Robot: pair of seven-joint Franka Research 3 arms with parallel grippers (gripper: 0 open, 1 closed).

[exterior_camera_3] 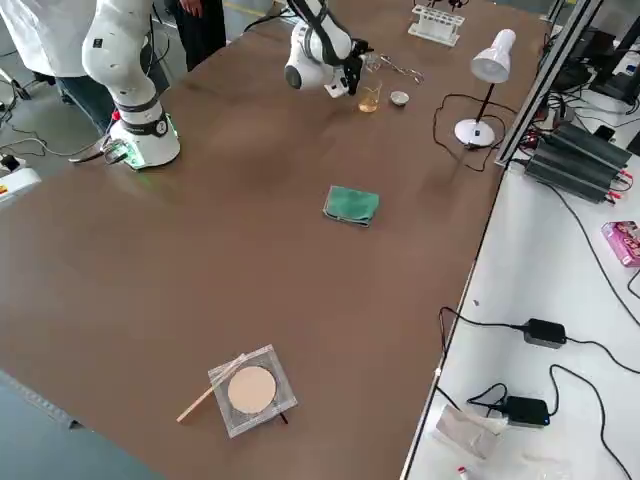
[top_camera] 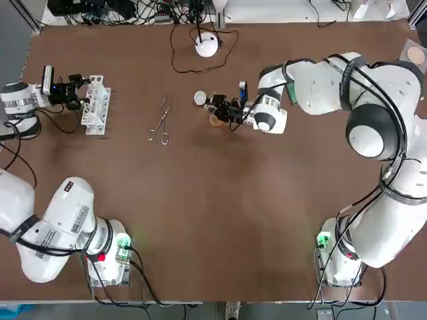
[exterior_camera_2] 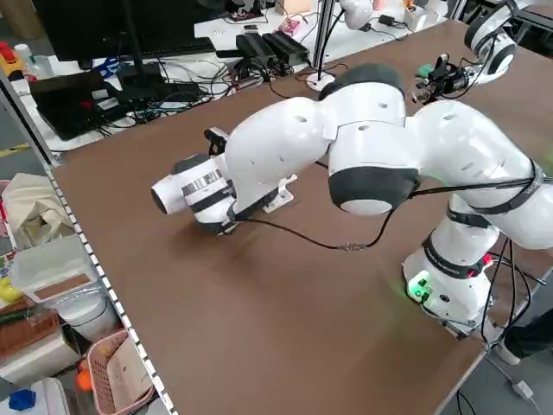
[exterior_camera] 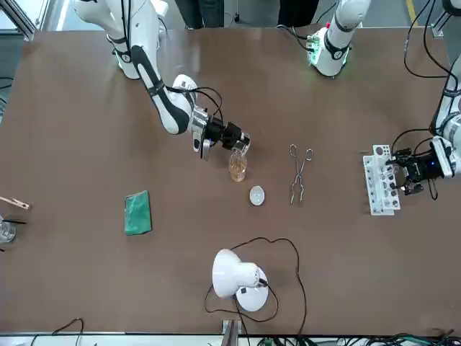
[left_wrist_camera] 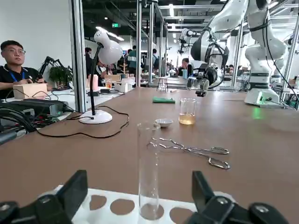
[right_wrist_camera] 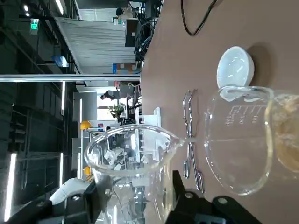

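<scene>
The right arm point(top_camera: 313, 80) stretches to the middle of the desk point(top_camera: 200, 213), wrist rolled over; the right claw point(exterior_camera: 236, 140) is clamped on a small glass beaker point(right_wrist_camera: 126, 158), tipped with its spout over the rim of an upright beaker of amber liquid point(exterior_camera: 238, 167). A white dish point(exterior_camera: 256, 194) and tongs point(exterior_camera: 299, 173) lie near. At the desk's left edge the left claw point(top_camera: 80, 93) points level at a test-tube rack point(top_camera: 97, 110), fingers point(left_wrist_camera: 70, 196) spread wide either side of a standing test tube point(left_wrist_camera: 148, 168), gripping nothing

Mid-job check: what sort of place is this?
Probably a robotics lab staged for chemistry: the right claw holds a small clear glass beaker tilted above a glass beaker of amber liquid, and the left claw is at a white plastic test tube rack.
</scene>
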